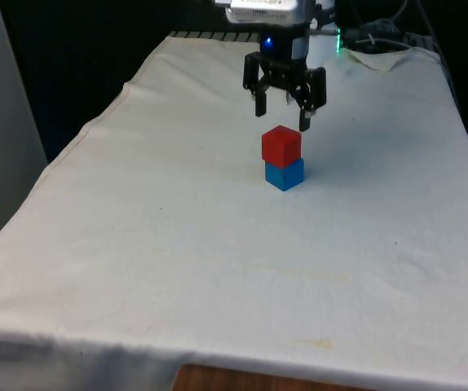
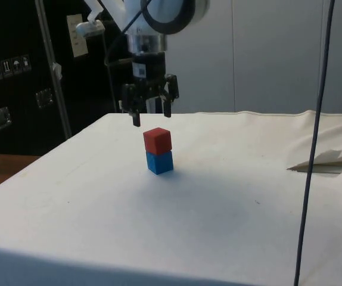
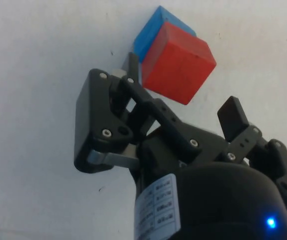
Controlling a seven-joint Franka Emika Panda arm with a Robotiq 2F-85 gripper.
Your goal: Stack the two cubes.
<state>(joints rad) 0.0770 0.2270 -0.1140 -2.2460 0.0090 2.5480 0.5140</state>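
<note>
A red cube (image 1: 281, 144) rests on top of a blue cube (image 1: 284, 173) in the middle of the white cloth, a little turned against it. The same stack stands in the side view, red cube (image 2: 157, 140) over blue cube (image 2: 159, 161). My black gripper (image 1: 283, 116) hovers just above and slightly behind the stack, open, with nothing between its fingers. From the side the gripper (image 2: 150, 116) hangs clear of the red cube. In the wrist view the red cube (image 3: 178, 62) and blue cube (image 3: 152, 33) lie beyond the spread fingertips (image 3: 233, 116).
The white cloth (image 1: 177, 244) covers the table, with folds at the far end (image 1: 381, 57). A dark cable (image 2: 314, 137) hangs down in the side view. A wooden edge (image 1: 218, 380) peeks out under the cloth's near edge.
</note>
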